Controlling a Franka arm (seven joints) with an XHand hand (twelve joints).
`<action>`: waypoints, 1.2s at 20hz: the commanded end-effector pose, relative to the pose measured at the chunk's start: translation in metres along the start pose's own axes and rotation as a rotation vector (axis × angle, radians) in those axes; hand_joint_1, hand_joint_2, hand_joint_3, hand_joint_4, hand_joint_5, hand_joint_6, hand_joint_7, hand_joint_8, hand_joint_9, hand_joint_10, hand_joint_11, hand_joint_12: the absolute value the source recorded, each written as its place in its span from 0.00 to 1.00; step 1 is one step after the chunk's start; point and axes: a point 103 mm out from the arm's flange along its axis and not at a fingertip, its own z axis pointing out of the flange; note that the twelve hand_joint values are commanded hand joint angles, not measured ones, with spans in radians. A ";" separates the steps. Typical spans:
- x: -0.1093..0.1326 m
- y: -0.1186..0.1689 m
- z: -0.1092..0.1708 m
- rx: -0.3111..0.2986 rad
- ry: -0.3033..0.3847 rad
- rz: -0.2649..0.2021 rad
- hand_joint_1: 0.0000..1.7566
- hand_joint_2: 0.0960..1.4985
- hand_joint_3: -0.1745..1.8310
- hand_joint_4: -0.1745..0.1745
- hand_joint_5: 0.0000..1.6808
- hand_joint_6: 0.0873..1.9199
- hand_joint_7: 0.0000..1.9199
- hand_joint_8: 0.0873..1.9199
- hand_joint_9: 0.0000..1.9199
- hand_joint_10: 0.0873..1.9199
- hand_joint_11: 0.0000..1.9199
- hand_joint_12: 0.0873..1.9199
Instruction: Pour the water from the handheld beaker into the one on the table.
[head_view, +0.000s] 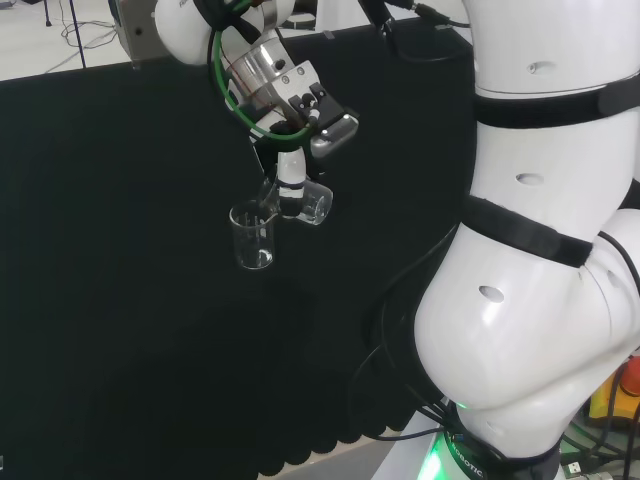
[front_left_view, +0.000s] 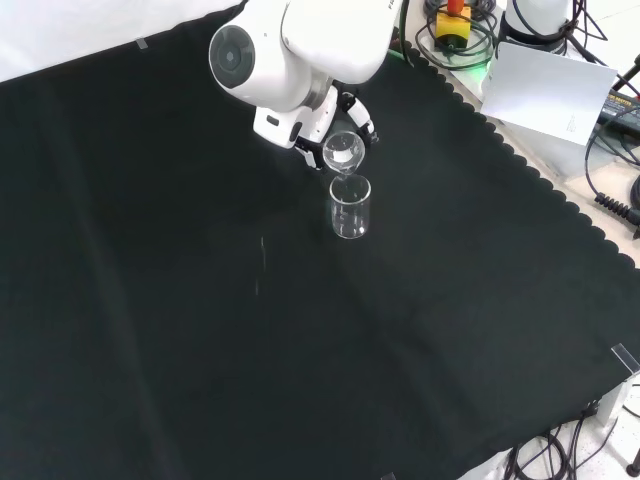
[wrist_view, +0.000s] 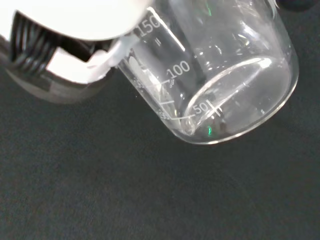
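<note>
A white sheet (front_left_view: 545, 88) and cables (front_left_view: 612, 180) lie beyond the black cloth (front_left_view: 200, 330).

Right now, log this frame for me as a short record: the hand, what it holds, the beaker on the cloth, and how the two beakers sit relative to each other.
hand: curled round the held beaker
held beaker: tipped on its side, raised off the cloth
standing beaker: upright on the black cloth
relation: held beaker's mouth at the standing beaker's rim, head and front views
water: level not clear in either beaker
</note>
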 end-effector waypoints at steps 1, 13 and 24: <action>0.004 0.003 -0.002 0.046 -0.022 0.017 0.75 0.35 0.46 0.00 0.77 0.30 0.70 0.29 0.90 0.00 0.76 0.30; 0.010 0.003 -0.011 0.098 -0.068 0.045 0.75 0.35 0.46 0.00 0.77 0.31 0.70 0.30 0.90 0.01 0.76 0.30; 0.015 -0.003 -0.018 0.132 -0.096 0.067 0.75 0.35 0.47 0.00 0.77 0.31 0.70 0.30 0.90 0.01 0.76 0.30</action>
